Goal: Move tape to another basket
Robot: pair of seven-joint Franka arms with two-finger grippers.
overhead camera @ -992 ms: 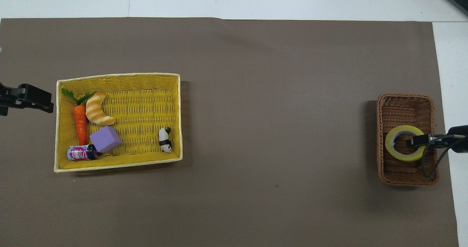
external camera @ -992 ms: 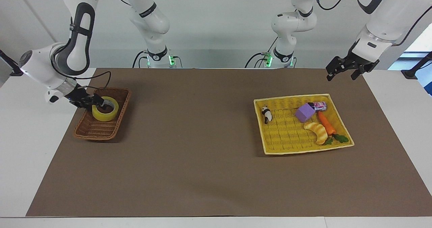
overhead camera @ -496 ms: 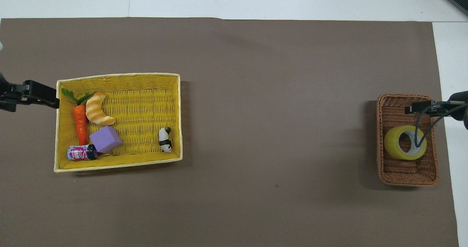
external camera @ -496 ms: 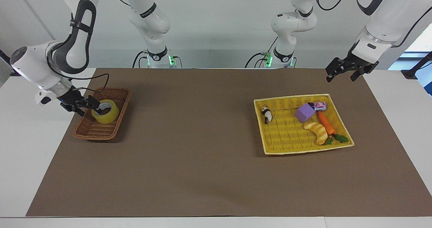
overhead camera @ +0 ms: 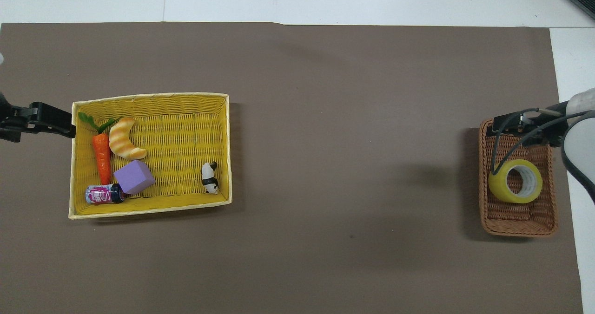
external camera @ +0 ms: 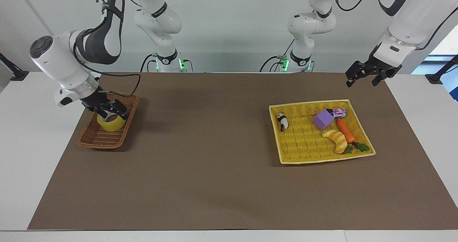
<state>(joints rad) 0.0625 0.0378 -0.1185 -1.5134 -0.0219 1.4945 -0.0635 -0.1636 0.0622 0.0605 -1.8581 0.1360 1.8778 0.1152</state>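
Brown paper covers the table (external camera: pixel 222 184) where my two arms work. My right gripper (external camera: pixel 107 110), jaws spread and holding nothing, hangs over the wicker basket (external camera: pixel 93 139) at the right arm's end, just above the tape (external camera: pixel 111 123). The yellow roll rests inside the basket, lying flat on its bottom. A second ago those jaws reached into the roll's core; half a second ago they had drawn off to the side; now the wrist has swung up and over the basket, and the roll has settled flat since the release. To my judgement the move is done, and only the retreat remains. My left gripper (external camera: pixel 361 76) waits, jaws open and empty, above the yellow tray (external camera: pixel 307 159) with its toys, barely shifted.
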